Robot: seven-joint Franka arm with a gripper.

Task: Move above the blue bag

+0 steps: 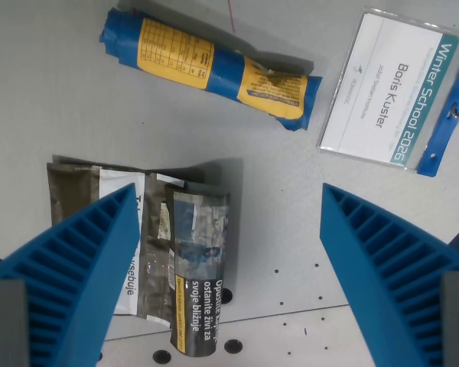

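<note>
Gripper (pixel 228 252): two blue ribbed wedge-shaped fingers (pixel 76 271); grey blocks at bases

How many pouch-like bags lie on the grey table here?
2: a rolled blue bag with yellow labels at top; a flat olive-and-white pouch at the wrist view's left, its dark photo-printed part folded over. Gripper fingers may hide more.

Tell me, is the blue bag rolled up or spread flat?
Rolled up. The blue bag lies on the table as a tight tube, with its yellow label curving around it.
</note>
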